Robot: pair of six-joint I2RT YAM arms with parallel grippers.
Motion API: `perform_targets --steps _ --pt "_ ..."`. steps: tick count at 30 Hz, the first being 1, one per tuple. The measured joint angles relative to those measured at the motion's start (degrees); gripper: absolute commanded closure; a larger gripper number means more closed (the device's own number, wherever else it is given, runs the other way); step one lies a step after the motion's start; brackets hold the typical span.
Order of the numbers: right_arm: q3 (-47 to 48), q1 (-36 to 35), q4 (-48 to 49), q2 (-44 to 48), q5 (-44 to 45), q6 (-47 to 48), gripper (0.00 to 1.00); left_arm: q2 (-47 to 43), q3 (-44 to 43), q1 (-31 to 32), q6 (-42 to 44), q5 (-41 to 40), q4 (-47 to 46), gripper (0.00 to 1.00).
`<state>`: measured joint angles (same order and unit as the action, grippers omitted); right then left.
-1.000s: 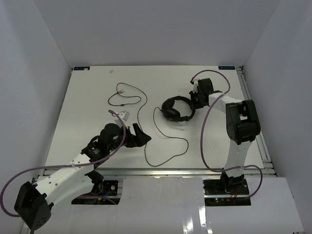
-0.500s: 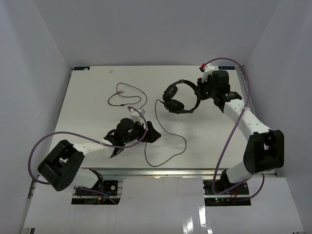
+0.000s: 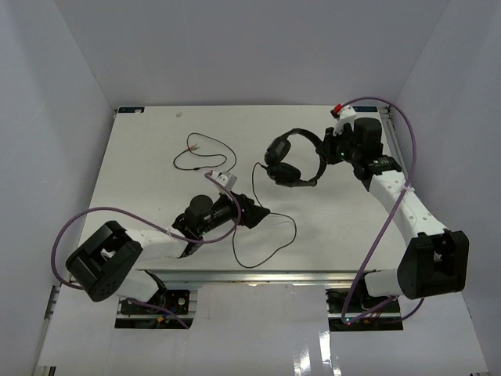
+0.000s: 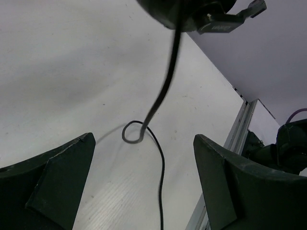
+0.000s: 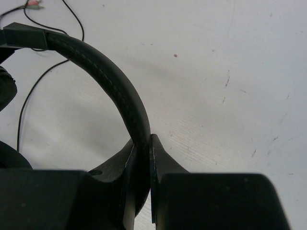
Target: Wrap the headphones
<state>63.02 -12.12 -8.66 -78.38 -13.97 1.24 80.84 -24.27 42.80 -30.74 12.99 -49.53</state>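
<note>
The white counter (image 3: 141, 157) takes up most of the space, walled in on three sides. Both arms reach out over it. The right arm (image 3: 407, 211) stretches to the far right, and the left arm (image 3: 149, 243) lies low across the near middle. A purple cable (image 3: 78, 223) loops off each arm.

The headphones (image 3: 286, 174) are in the far right half of the counter, earcups to the left and the headband arching towards the right arm. The right claw (image 3: 333, 147) is clamped tight on that headband. Its wrist camera shows the padded band (image 5: 110, 81) pinched between the two fingers.

The left claw (image 3: 254, 213) stands wide open near the counter's middle, gripping nothing.

The thin black cord (image 3: 295, 229) drops from an earcup and curls in a loop on the counter. In the left wrist view it passes between the spread fingers (image 4: 57, 182) without touching them. From there it wanders off towards the far left, ending at the small plug (image 3: 195, 148).
</note>
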Motion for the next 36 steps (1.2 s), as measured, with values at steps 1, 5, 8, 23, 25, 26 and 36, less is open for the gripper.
perform_targets --steps 1,5,8,23,25,26,36 --pt "-1.0 0.8 1.1 0.8 -1.6 -0.1 0.92 -1.1 1.4 0.1 0.1 0.0 -0.4 0.06" --pt "-2.7 2.6 3.1 1.6 -4.9 -1.4 0.92 -3.0 4.1 0.1 0.6 -0.7 -0.6 0.07" --pt "-2.8 2.7 3.5 1.7 -5.8 -2.6 0.92 -2.7 3.8 0.1 1.2 -1.9 -0.8 0.09" --pt "-2.8 2.6 3.7 5.4 -2.2 -7.1 0.92 11.4 -1.5 4.4 0.8 -4.6 -13.4 0.45" --pt "-2.8 2.6 3.6 5.6 -2.3 -8.3 0.92 13.2 -2.2 5.2 0.8 -4.6 -14.2 0.46" --pt "-2.8 2.6 3.4 5.8 -2.5 -8.9 0.92 14.2 -2.7 5.6 0.7 -4.6 -14.8 0.45" --pt "4.6 2.7 -0.2 5.8 -4.4 -17.2 0.92 28.0 -8.5 7.5 -2.5 -4.8 -22.8 0.47"
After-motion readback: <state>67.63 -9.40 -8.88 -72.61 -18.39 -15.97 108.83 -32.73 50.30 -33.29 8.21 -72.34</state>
